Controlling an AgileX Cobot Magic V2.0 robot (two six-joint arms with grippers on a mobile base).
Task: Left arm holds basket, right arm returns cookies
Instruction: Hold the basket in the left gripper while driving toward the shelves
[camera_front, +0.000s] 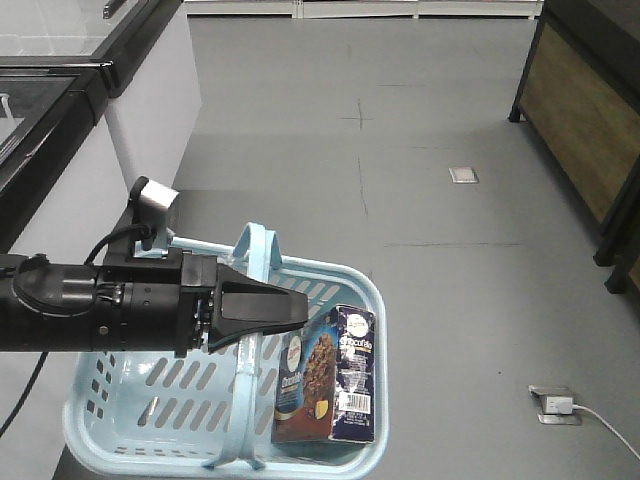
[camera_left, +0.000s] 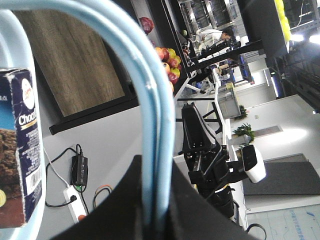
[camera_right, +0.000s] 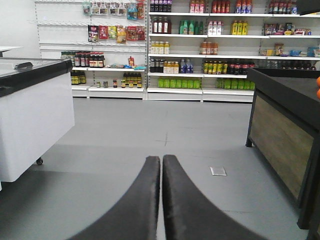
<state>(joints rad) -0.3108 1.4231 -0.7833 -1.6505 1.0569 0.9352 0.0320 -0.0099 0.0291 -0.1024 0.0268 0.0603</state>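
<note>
The light blue basket (camera_front: 360, 285) hangs low over the grey floor. My left gripper (camera_front: 298, 306) reaches in from the left and is shut on the basket's arched handle (camera_front: 256, 252). In the left wrist view the handle (camera_left: 150, 95) runs between the black jaws of the left gripper (camera_left: 156, 167). The navy cookies box (camera_front: 330, 375) stands in the basket's right front part and also shows in the left wrist view (camera_left: 20, 150). My right gripper (camera_right: 161, 160) is shut and empty, pointing down the aisle. The right arm (camera_left: 207, 160) shows off to the side.
A white freezer cabinet (camera_front: 150, 110) stands at the left and a dark wood-panelled stand (camera_front: 580, 110) at the right. A power strip (camera_front: 555, 403) lies on the floor at the right. Shelves of bottles (camera_right: 200, 50) line the far wall.
</note>
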